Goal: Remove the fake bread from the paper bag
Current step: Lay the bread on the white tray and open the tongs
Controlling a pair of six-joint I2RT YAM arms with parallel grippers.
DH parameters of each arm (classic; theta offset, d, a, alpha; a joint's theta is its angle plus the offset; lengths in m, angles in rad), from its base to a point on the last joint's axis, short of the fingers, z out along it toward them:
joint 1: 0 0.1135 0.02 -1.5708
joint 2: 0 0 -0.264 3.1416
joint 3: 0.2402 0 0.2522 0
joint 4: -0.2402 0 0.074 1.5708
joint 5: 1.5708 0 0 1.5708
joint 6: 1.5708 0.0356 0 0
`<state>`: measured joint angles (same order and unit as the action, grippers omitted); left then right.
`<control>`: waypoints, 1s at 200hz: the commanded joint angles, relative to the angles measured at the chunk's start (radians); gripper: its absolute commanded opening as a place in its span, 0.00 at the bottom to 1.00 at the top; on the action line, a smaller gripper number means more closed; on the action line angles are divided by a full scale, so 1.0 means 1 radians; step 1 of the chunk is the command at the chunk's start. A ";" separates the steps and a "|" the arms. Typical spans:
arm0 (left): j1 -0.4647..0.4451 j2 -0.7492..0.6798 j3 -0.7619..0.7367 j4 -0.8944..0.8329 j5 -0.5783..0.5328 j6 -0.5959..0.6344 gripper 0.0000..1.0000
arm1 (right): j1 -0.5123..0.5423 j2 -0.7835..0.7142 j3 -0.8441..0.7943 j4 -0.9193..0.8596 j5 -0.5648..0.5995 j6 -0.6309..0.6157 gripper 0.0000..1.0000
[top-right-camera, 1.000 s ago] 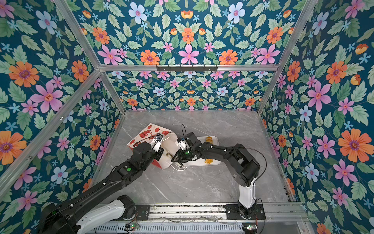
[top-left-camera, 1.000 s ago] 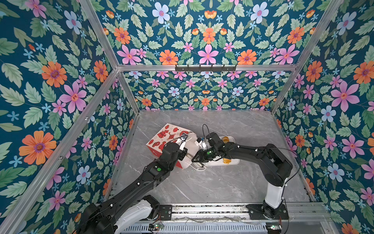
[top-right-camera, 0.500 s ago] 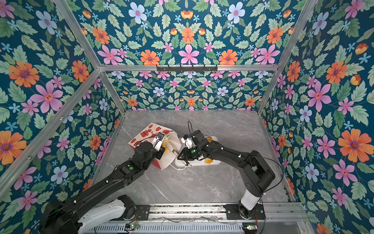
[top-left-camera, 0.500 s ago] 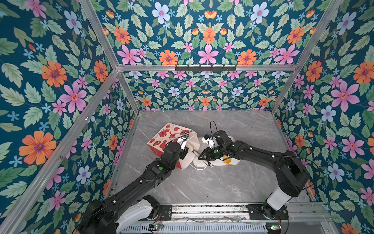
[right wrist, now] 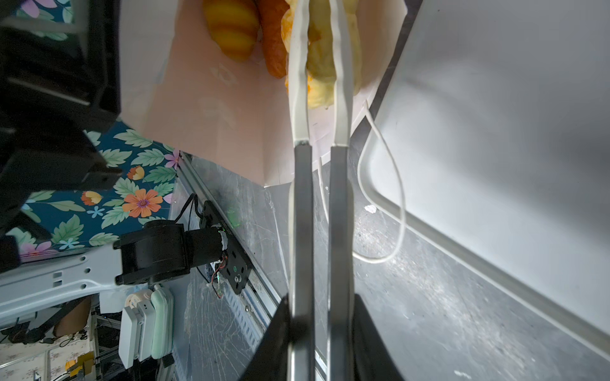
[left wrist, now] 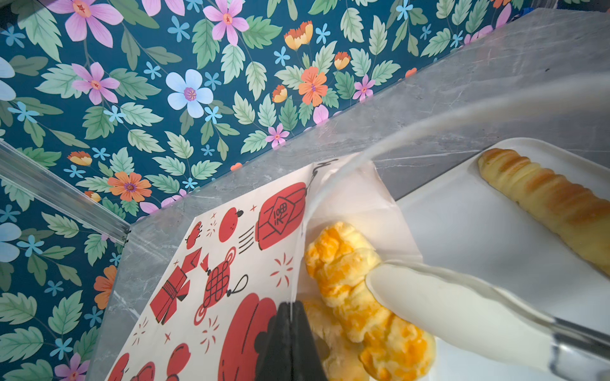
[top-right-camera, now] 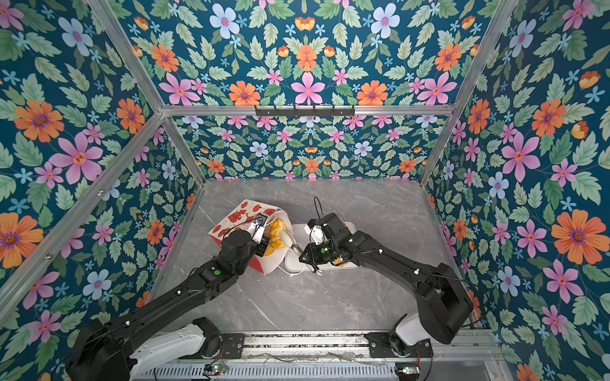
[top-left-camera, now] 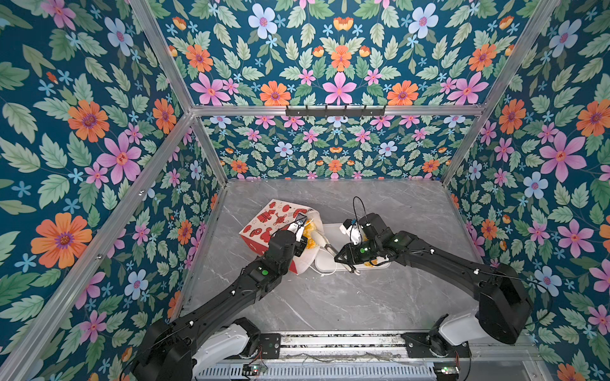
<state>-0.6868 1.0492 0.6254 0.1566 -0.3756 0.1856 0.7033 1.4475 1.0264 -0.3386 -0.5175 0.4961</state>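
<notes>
Where floral walls [top-left-camera: 99,132] box marble [top-left-camera: 346,297] | left jaws clamp bag [left wrist: 231,264] | right jaws clamp tongs [right wrist: 302,198]

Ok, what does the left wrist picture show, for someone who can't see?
White-tipped tongs press on a yellow braided toy bread at the mouth of a red-and-cream paper bag. The black left claw holds the bag's edge, and a long loaf lies on a white tray.

Bright, even overhead light; soft, faint shadows on counter [top-left-camera: 330,303]. Wrist views: near tongs [left wrist: 462,313] blurred, white tray [right wrist: 495,99] glaring, edges stretched.
</notes>
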 commanded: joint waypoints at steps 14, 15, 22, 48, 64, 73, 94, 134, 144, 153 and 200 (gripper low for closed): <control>0.001 0.018 0.013 0.052 -0.058 -0.030 0.00 | -0.006 -0.121 -0.047 -0.050 0.037 -0.017 0.22; 0.001 0.020 0.014 0.052 -0.058 -0.031 0.00 | -0.006 -0.126 -0.048 -0.053 0.039 -0.016 0.22; 0.001 0.024 0.017 0.049 -0.059 -0.033 0.00 | -0.011 -0.153 -0.058 -0.071 0.047 -0.014 0.22; 0.001 0.029 0.020 0.044 -0.087 -0.039 0.00 | -0.046 -0.264 -0.093 -0.166 0.086 -0.016 0.23; 0.002 0.021 0.014 0.044 -0.105 -0.037 0.00 | -0.093 -0.344 -0.124 -0.208 0.086 -0.008 0.23; 0.003 0.016 0.014 0.038 -0.108 -0.037 0.00 | -0.126 -0.389 -0.143 -0.226 0.086 -0.004 0.23; 0.003 0.000 0.014 0.021 -0.109 -0.040 0.00 | -0.213 -0.441 -0.181 -0.237 0.060 -0.012 0.24; 0.003 -0.024 0.001 0.027 -0.098 -0.048 0.00 | -0.308 -0.368 -0.233 -0.127 -0.040 -0.013 0.24; 0.003 -0.027 -0.002 0.027 -0.097 -0.051 0.00 | -0.309 -0.338 -0.243 -0.091 -0.057 -0.006 0.24; 0.003 -0.028 -0.006 0.030 -0.096 -0.054 0.00 | -0.309 -0.311 -0.254 -0.057 -0.073 0.005 0.24; 0.003 -0.036 -0.025 0.041 -0.086 -0.064 0.00 | -0.350 -0.212 -0.318 0.016 -0.101 0.044 0.23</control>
<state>-0.6861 1.0168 0.6064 0.1631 -0.4606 0.1368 0.3840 1.2114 0.7326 -0.4046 -0.5770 0.5171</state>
